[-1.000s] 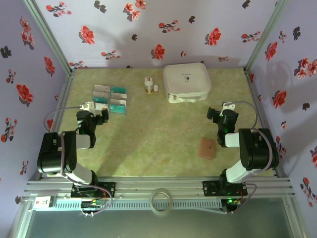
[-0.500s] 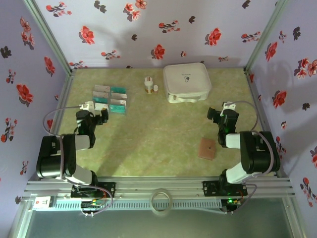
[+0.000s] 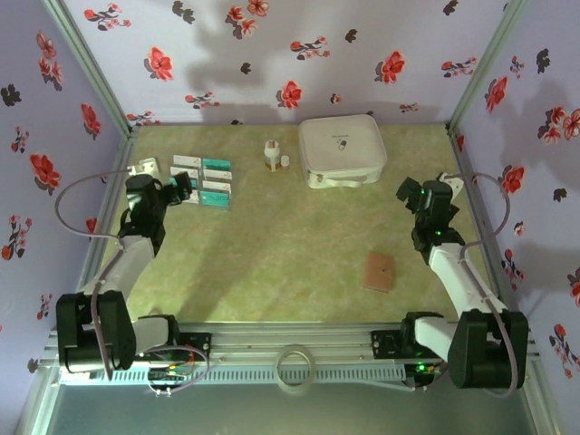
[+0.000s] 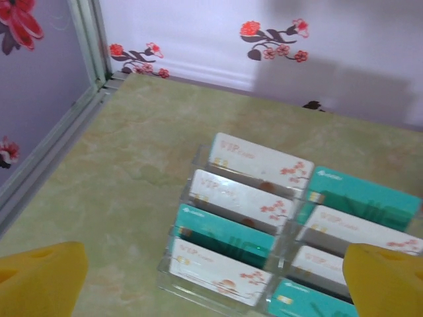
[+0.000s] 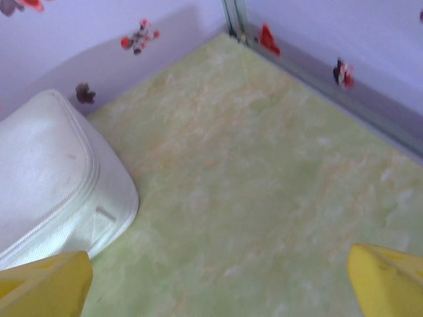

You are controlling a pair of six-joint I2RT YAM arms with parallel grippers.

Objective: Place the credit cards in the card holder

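The credit cards (image 3: 203, 181), white ones with red blossoms and teal ones, stand in two columns in a clear plastic rack (image 4: 198, 153) at the far left of the table. In the left wrist view the credit cards (image 4: 248, 198) lie just ahead of my left gripper (image 4: 215, 282). Its yellow fingertips (image 4: 41, 277) are wide apart and hold nothing. From above, the left gripper (image 3: 178, 188) hovers at the rack's left edge. The reddish-brown card holder (image 3: 379, 271) lies flat at the near right. My right gripper (image 3: 408, 192) is open and empty above bare table, well beyond the holder.
A large white zip case (image 3: 342, 150) sits at the back centre-right, and its corner (image 5: 53, 178) shows in the right wrist view. A small white bottle (image 3: 270, 155) stands left of it. Floral walls and metal rails (image 3: 100, 195) bound the green table.
Both arms have unfolded from their tucked poses. The left gripper rose beside the card rack. The right gripper moved out toward the right wall.
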